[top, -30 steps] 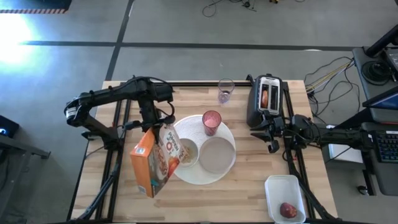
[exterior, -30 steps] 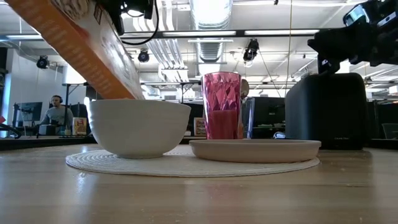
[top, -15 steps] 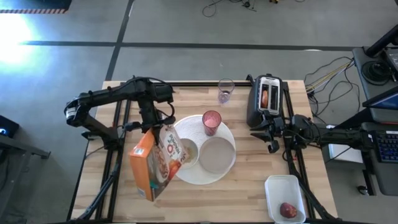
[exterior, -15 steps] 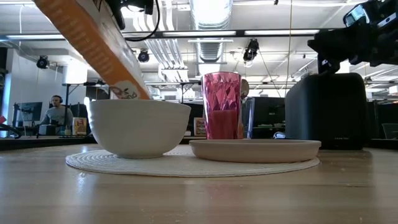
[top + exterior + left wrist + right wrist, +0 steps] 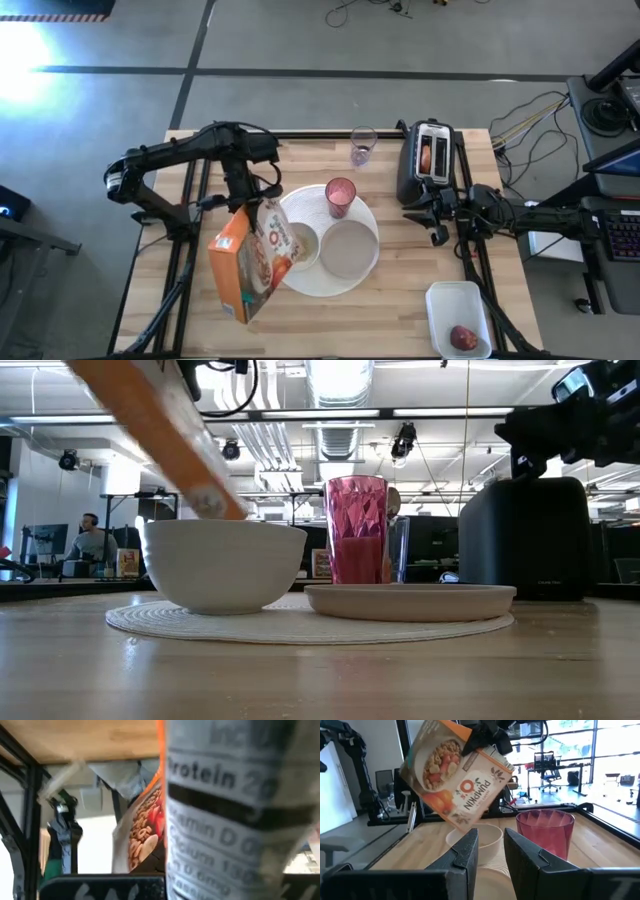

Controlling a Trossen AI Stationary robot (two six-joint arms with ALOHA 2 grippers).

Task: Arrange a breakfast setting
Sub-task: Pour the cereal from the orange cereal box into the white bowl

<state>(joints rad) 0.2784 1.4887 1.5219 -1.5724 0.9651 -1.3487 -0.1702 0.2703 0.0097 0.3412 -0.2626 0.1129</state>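
Hidden in the wrist close-up: about half the view, behind the cereal box [image 5: 235,810], blurred nutrition print filling the right half. Cut off at table height: the box [image 5: 160,435], only a smeared orange streak slanting down toward the bowl [image 5: 224,563]. Bowl's contents beyond judging.

Left pincer [image 5: 243,199] clamped shut on the box's upper end, tipping the box [image 5: 250,262] over the bowl [image 5: 305,245] on the big plate [image 5: 325,282]. Right pincer [image 5: 432,213] parked over the bench's right side beside the toaster [image 5: 430,162], fingers [image 5: 467,851] slightly parted, gripping nothing.

Seen from above: grey plate [image 5: 348,247] beside the bowl on the big plate; pink tumbler [image 5: 340,196] at the plate's far rim; clear glass [image 5: 362,146] farther back; bagel half [image 5: 427,156] in a toaster slot; apple [image 5: 462,337] in a white tray [image 5: 440,300] at the near right corner. Seen from the right wrist: the box front [image 5: 457,772], a printed cereal bowl and the word PUMPKIN, hanging tilted over the bowl [image 5: 480,836], tumbler [image 5: 545,832] alongside. Seen at table height only: a seated person [image 5: 92,545] far behind the bench [image 5: 320,670].
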